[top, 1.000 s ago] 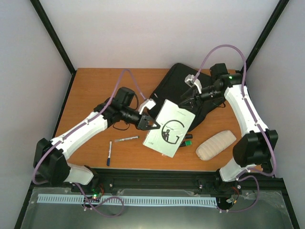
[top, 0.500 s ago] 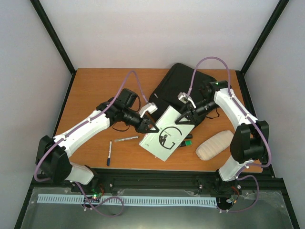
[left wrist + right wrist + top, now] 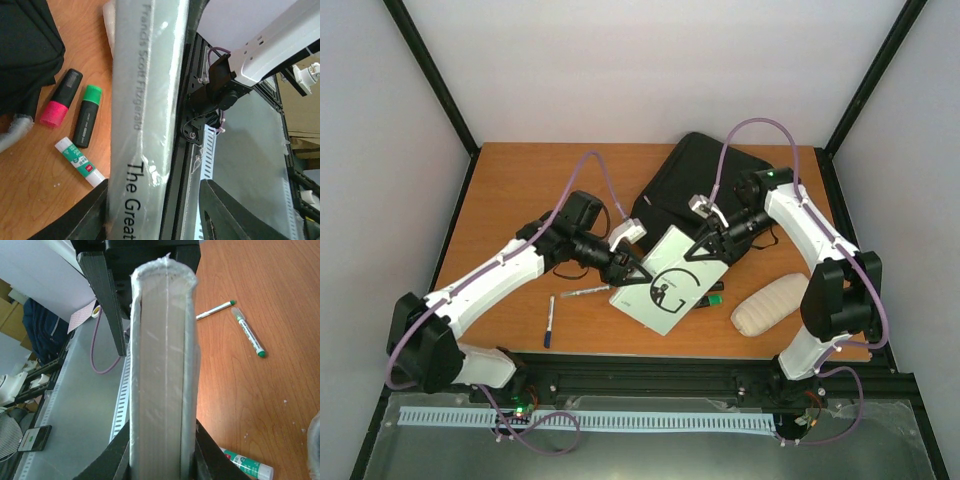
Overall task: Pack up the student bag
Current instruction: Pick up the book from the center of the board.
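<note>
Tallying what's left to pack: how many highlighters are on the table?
2: the pink highlighter lies by the student bag, the green highlighter beside it, next to the book. More may hide under the book.

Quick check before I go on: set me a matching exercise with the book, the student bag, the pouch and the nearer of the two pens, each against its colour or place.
Things:
1. book
2. student bag
3. pouch
4. nearer pen

Descriptions:
A. black, farthest back
B. beige, lying on the right
C. white cover, held in the air
D. thin, lying on the left

Pairs: 1-C, 2-A, 3-B, 4-D
</note>
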Robot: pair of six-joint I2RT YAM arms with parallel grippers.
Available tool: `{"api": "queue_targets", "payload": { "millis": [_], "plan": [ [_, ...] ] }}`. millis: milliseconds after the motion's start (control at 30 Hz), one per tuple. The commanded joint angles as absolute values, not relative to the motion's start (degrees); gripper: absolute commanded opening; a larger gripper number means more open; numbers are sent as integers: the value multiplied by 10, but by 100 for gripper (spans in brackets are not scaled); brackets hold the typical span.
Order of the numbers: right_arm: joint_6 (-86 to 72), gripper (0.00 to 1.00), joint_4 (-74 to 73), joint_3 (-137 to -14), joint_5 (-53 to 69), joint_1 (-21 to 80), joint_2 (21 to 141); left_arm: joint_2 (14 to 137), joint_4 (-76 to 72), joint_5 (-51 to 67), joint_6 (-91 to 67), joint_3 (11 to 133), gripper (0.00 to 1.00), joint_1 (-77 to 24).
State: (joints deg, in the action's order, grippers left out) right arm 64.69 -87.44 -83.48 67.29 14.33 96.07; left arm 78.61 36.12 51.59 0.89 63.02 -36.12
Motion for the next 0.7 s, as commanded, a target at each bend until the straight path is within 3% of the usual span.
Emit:
{"api": "queue_targets", "payload": {
  "millis": [0, 167, 267, 500, 667],
  "plan": [
    [639, 3, -861, -881, 734, 123, 963, 740, 340, 547, -10, 602, 45, -373],
    [626, 3, -861, -902, 753, 109, 969, 726, 328, 512, -20, 580, 52, -375],
    [621, 3, -861, -914, 764, 108, 973, 735, 331, 509, -17, 581, 50, -380],
    [609, 3, -861, -942, 784, 101, 984, 740, 334, 522, -20, 577, 37, -383],
    [606, 3, -861, -955, 797, 96, 992, 733, 327, 553, -28, 574, 20, -383]
  ]
}}
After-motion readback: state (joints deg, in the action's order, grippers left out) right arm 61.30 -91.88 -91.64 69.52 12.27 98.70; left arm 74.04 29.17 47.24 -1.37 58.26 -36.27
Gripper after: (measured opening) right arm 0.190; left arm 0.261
